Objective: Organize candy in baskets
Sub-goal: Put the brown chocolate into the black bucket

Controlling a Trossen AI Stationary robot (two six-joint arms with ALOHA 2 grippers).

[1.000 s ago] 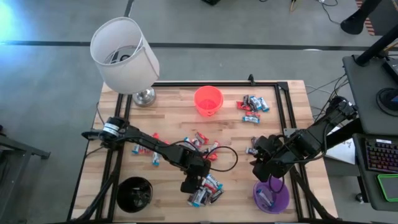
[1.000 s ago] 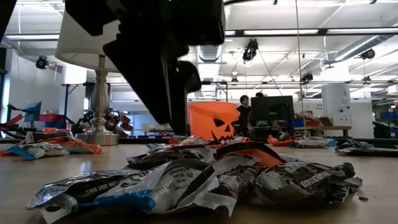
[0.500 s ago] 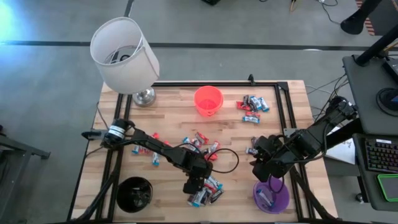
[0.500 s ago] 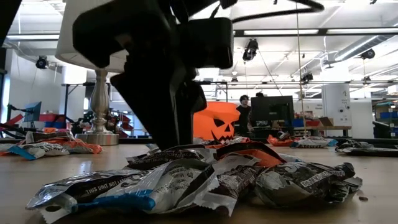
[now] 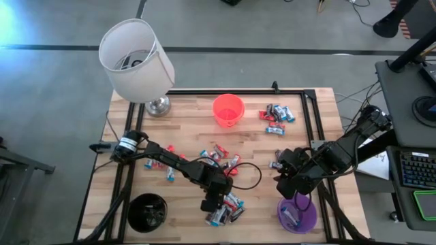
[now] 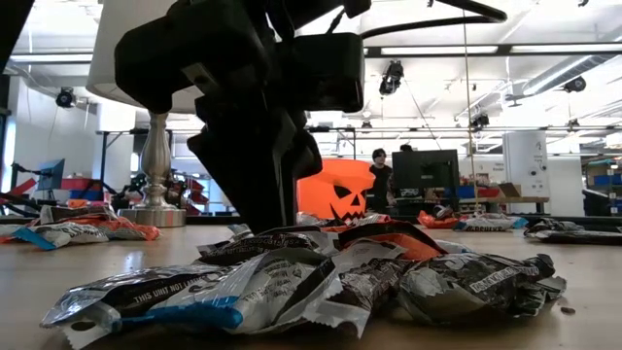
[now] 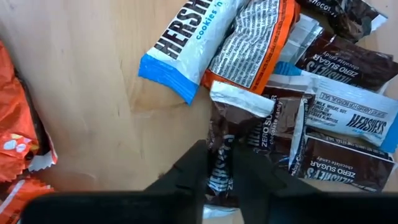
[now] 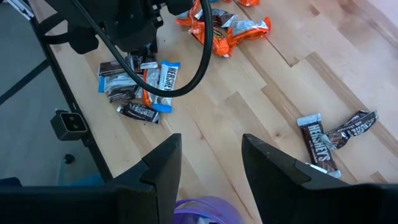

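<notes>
Near the table's front middle lies a pile of wrapped candy, in brown, silver, light blue and orange. My left gripper stands over the pile's left side, pointing down, shut on a dark brown candy. My right gripper hangs open just beyond the purple basket, nothing between its fingers. The orange-red basket stands at the far middle. The black basket stands at the near left. My left gripper pinches the dark brown candy's two long sides between its two fingers, on the half away from the white crimped end. The fingers come from above and lie across the candy. The candy still lies on the table, partly on top of its neighbours.
A lamp with a white shade stands at the far left corner. More candy lies at the far right, in the middle, at the left and by my right gripper. Black frame rails cross the tabletop.
My left gripper has come down onto the left side of the front candy pile and has stayed there since. The pile lies as before.
</notes>
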